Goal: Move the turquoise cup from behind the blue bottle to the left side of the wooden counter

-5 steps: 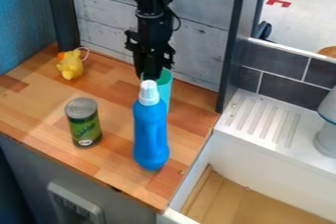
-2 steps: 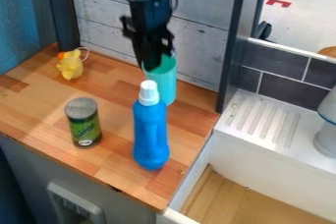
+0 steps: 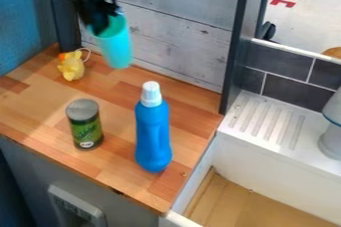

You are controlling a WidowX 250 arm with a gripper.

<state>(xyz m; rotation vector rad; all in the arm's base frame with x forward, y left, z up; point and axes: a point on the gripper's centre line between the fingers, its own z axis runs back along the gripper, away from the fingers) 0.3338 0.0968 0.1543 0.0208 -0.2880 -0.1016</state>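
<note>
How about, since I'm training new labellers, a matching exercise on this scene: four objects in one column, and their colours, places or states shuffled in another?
Column one
1. Cup
2. Bottle
3. Can
4. Small toy

Column two
A. Standing, with a green label and grey top
B. Yellow, towards the back of the wooden counter
C. Turquoise, held by the gripper
D. Blue, upright, with a white cap

Right pairs: 1-C, 2-D, 3-A, 4-B
</note>
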